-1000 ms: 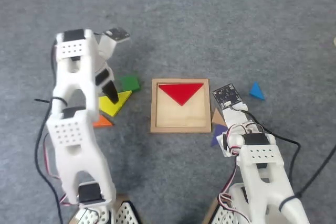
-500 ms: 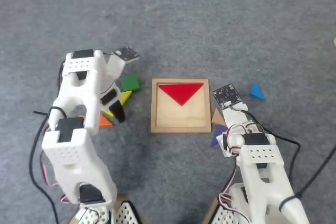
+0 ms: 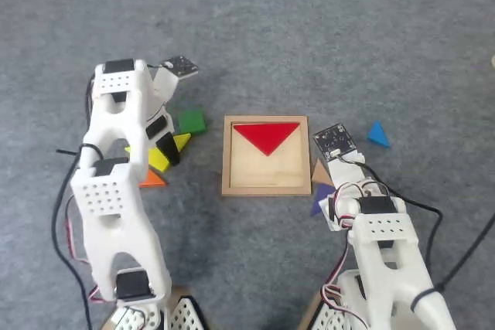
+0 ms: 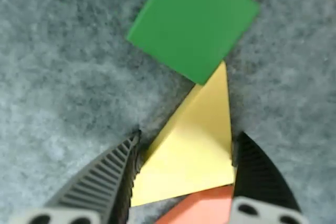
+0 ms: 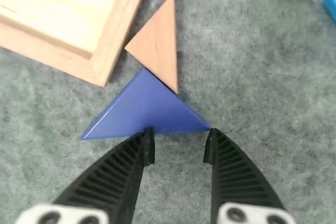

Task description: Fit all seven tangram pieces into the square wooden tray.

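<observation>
One piece is in so far: the red triangle [image 3: 267,137] lies at the far edge inside the wooden tray [image 3: 229,183]. Six are out on the carpet. The green square [image 3: 190,122], yellow triangle [image 4: 194,150] and orange piece [image 3: 151,179] lie left of the tray. The tan triangle [image 5: 157,45], dark blue triangle [image 5: 147,114] and small blue triangle [image 3: 377,134] lie to its right. The left gripper [image 4: 186,139] is spread open, a finger on each side of the yellow triangle. The right gripper [image 5: 179,134] gapes empty just by the dark blue triangle. Since a second ago, the left arm has come down a little toward the carpet; the right arm hasn't budged.
</observation>
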